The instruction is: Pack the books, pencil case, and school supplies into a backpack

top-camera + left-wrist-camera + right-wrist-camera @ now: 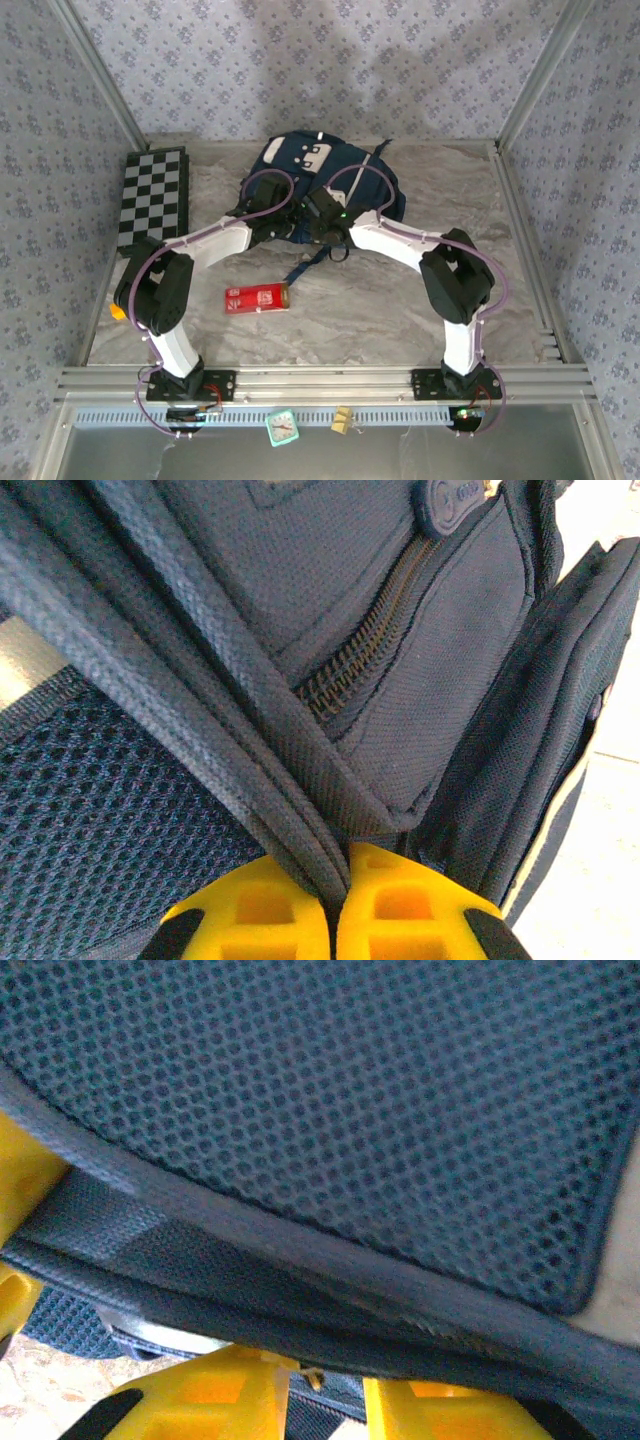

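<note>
Backpack [290, 155] lies far-centre on the worktop [400, 310]. Left gripper [335, 895] is clamped on its strap [200, 710]. Right gripper [322, 1395] sits at the mesh panel [330, 1110], and I cannot tell whether it grips. Red box [257, 297] lies nearer than both, long axis left-right, closer to the left arm.

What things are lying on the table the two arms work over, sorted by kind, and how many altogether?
Backpack: 1
Red box: 1
Chequered board: 1
Small orange block: 1
Total: 4
</note>
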You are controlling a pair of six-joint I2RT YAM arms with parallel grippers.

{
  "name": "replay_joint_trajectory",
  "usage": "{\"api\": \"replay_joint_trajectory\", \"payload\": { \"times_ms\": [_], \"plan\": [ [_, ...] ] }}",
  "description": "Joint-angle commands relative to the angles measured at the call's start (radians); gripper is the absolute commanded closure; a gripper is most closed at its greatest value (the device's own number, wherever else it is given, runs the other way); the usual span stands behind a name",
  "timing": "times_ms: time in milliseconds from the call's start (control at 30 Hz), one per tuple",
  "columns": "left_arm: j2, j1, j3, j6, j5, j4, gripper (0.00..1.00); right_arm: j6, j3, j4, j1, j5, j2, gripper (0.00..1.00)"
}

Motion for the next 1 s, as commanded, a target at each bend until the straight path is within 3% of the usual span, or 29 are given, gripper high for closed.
{"api": "replay_joint_trajectory", "payload": {
  "times_ms": [0,133,233,367,733,967],
  "plan": [
    [-0.063,-0.006,0.029,0.013,0.023,0.008,1.00,-0.053,0.067,0.025,-0.002,0.058,0.050,0.74],
    [-0.071,-0.005,0.026,0.015,0.018,0.011,1.00,-0.090,0.076,0.051,-0.001,0.067,0.057,0.81],
    [-0.070,0.005,0.030,0.030,0.017,-0.002,1.00,-0.120,0.080,-0.032,0.012,0.139,0.029,0.92],
    [-0.078,0.027,0.022,0.060,0.010,-0.019,1.00,-0.110,0.012,-0.081,0.001,0.120,-0.040,1.00],
    [-0.078,0.106,0.043,0.184,-0.015,-0.120,1.00,-0.237,-0.178,-0.209,-0.089,-0.048,-0.229,1.00],
    [-0.040,0.155,0.155,0.340,0.038,-0.212,1.00,-0.351,-0.213,-0.229,-0.140,0.022,-0.284,1.00]
  ]
}}
